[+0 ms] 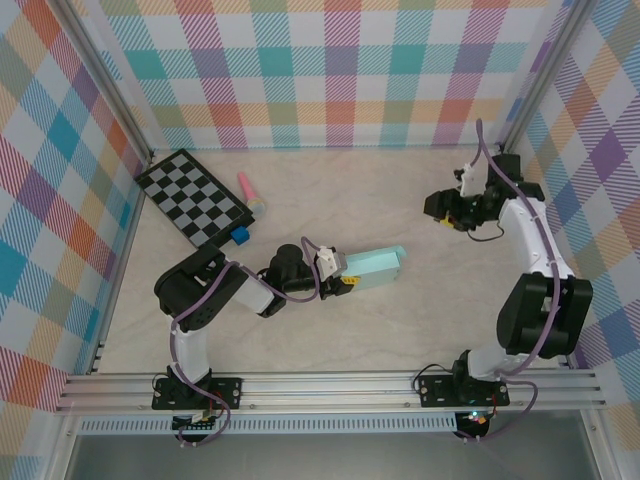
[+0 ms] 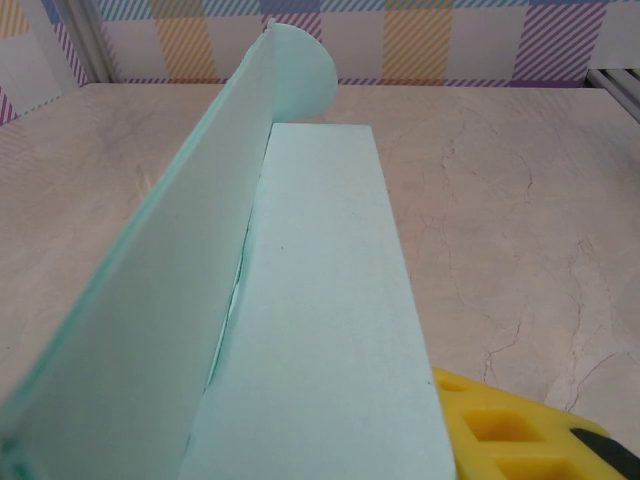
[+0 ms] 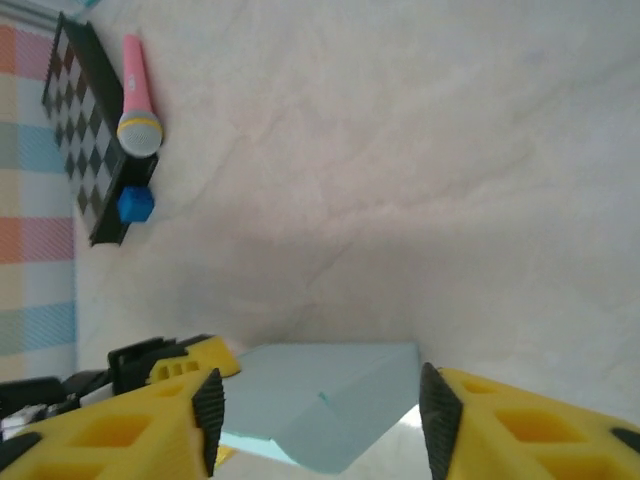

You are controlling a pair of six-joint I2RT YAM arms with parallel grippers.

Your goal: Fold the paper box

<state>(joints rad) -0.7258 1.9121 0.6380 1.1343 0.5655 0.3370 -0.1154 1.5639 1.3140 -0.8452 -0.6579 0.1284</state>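
Observation:
The paper box (image 1: pixel 378 268) is a pale mint, partly folded long shape lying near the middle of the table. My left gripper (image 1: pixel 347 279) is shut on its near-left end. In the left wrist view the paper box (image 2: pixel 320 300) stretches away from the camera with one long flap (image 2: pixel 170 300) standing upright on its left, and one yellow finger (image 2: pixel 510 430) sits against its right edge. My right gripper (image 1: pixel 446 212) hangs open to the box's upper right, apart from it. Its fingers (image 3: pixel 208 415) hold nothing, and the paper box (image 3: pixel 330 410) shows beyond them.
A black-and-grey checkerboard (image 1: pixel 195 198) lies at the back left, with a pink toy microphone (image 1: pixel 250 192) and a small blue cube (image 1: pixel 241 236) beside it. Plaid walls and aluminium posts close in the table. A metal rail (image 1: pixel 330 385) runs along the near edge.

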